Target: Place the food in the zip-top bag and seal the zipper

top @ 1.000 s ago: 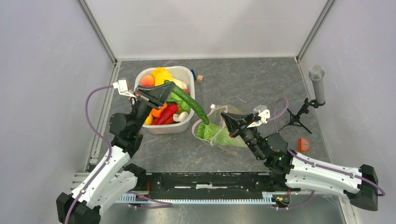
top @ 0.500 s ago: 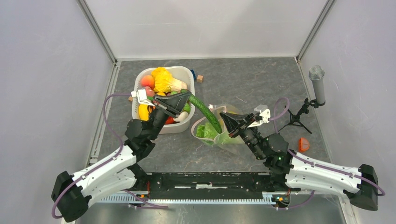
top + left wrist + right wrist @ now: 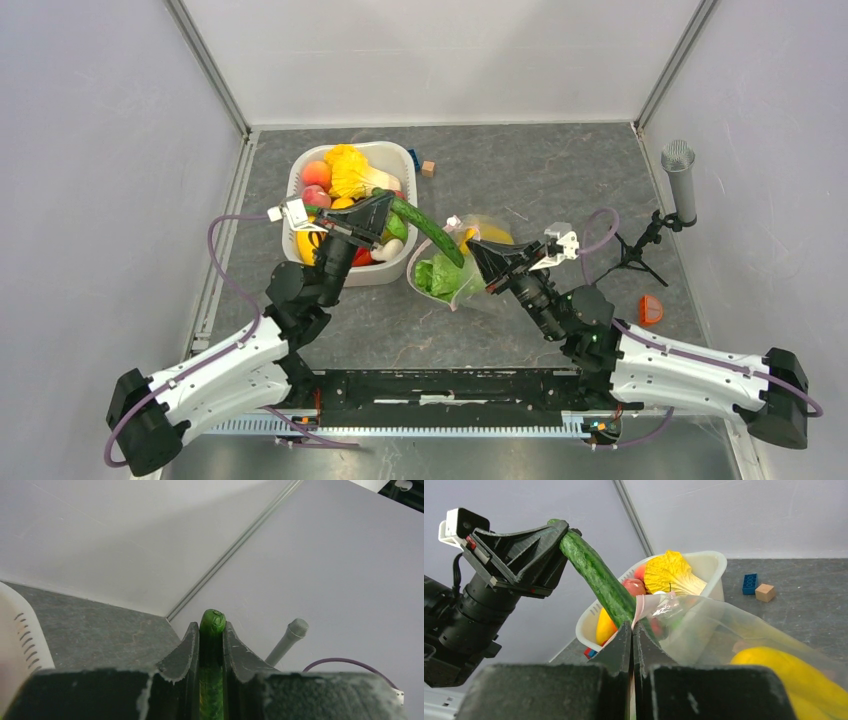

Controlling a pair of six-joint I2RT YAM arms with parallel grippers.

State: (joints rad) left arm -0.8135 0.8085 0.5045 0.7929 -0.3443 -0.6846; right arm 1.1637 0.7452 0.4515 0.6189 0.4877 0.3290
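Note:
My left gripper (image 3: 378, 207) is shut on a long green cucumber (image 3: 425, 228), seen between its fingers in the left wrist view (image 3: 212, 630). The cucumber slants down with its far end at the open mouth of the clear zip-top bag (image 3: 480, 285). My right gripper (image 3: 477, 251) is shut on the bag's mouth edge by the pink zipper strip (image 3: 640, 607) and holds it up. Inside the bag lie a green leafy piece (image 3: 438, 275) and a yellow piece (image 3: 789, 672). More food fills the white tub (image 3: 398, 158), including a yellow-and-white cabbage (image 3: 352, 175).
A small wooden block (image 3: 428, 168) and a blue block (image 3: 413, 158) lie to the right of the tub. A microphone on a small tripod (image 3: 680, 180) stands at the right. An orange item (image 3: 651, 310) lies near the right wall.
My left arm lowered the cucumber a little, its far end still at the bag's mouth. My right gripper kept hold of the bag edge and stayed nearly in place.

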